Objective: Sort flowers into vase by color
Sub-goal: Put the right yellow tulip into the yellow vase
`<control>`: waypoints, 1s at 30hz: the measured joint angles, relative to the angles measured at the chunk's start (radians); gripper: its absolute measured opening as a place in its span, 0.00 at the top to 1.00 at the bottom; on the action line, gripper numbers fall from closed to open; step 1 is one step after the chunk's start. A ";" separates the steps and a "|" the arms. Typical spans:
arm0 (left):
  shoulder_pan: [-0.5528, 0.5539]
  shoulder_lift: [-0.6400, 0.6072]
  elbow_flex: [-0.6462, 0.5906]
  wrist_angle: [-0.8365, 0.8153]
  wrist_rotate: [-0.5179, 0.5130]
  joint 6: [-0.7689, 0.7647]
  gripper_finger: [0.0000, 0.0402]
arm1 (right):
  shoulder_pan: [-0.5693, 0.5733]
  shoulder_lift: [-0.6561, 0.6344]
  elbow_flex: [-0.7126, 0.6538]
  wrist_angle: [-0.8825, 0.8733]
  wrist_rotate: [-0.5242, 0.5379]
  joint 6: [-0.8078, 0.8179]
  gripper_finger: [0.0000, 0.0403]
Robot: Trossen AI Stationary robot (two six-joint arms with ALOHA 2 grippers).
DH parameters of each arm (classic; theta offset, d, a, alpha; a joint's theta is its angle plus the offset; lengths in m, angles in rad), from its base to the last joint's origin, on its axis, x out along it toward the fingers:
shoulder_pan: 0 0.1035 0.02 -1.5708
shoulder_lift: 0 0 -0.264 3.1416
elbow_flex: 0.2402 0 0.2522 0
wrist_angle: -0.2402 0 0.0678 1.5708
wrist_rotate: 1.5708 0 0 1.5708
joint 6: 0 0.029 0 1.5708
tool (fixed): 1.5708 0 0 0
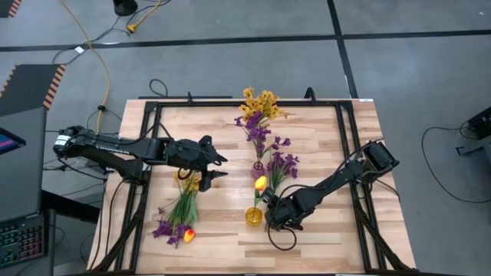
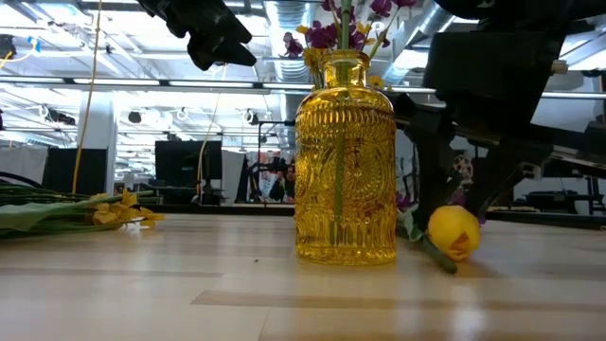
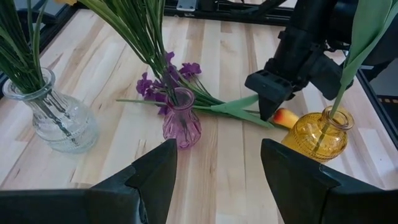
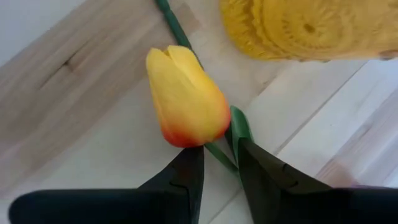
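- Tulip (image 4: 186,93) lies on worktop (image 4: 74,74) just beside yellow vase (image 4: 311,28).
- Right claw (image 4: 219,163) straddles stem under bloom, fingers narrowing, not clamped yet.
- Left claw (image 3: 217,168) spread wide, empty, hovering.
- Stem prob. light, bendy; grip stem, not soft head.

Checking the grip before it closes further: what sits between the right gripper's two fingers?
In the right wrist view, the tulip's green stem runs between the right gripper's fingers, just below the yellow-orange bloom.
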 joint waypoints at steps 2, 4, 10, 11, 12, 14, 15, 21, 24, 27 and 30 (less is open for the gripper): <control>0.000 0.000 0.000 0.000 0.000 0.000 0.45 | 0.000 0.000 0.000 -0.010 0.000 0.005 0.73; 0.000 0.000 0.000 0.000 0.000 -0.001 0.45 | 0.000 0.000 0.000 -0.010 0.000 0.007 0.76; 0.000 0.000 0.000 0.000 0.000 -0.001 0.45 | 0.004 0.000 0.000 -0.010 0.001 0.010 0.85; 0.000 0.000 0.000 0.000 0.000 -0.001 0.45 | 0.007 0.000 0.000 -0.011 0.003 0.017 0.86; 0.000 0.000 0.000 0.000 0.000 -0.001 0.45 | 0.010 -0.001 0.000 -0.012 0.010 0.026 0.87; 0.000 0.000 0.000 0.000 0.000 -0.001 0.45 | 0.018 -0.002 0.000 -0.020 0.022 0.042 0.88; 0.000 0.000 0.000 0.000 0.000 -0.001 0.45 | 0.022 -0.002 0.000 -0.026 0.031 0.045 0.89; 0.000 0.000 0.000 0.000 0.000 -0.001 0.45 | 0.043 -0.002 0.000 -0.032 0.058 0.046 0.90; 0.000 0.000 0.000 0.000 0.000 -0.001 0.45 | 0.050 -0.002 0.000 -0.033 0.059 0.065 0.89; 0.000 0.000 0.000 0.000 0.000 -0.001 0.45 | 0.049 -0.002 0.000 -0.049 0.058 0.096 0.89; 0.000 0.000 0.000 0.000 0.000 -0.002 0.45 | 0.048 -0.002 0.000 -0.066 0.058 0.143 0.89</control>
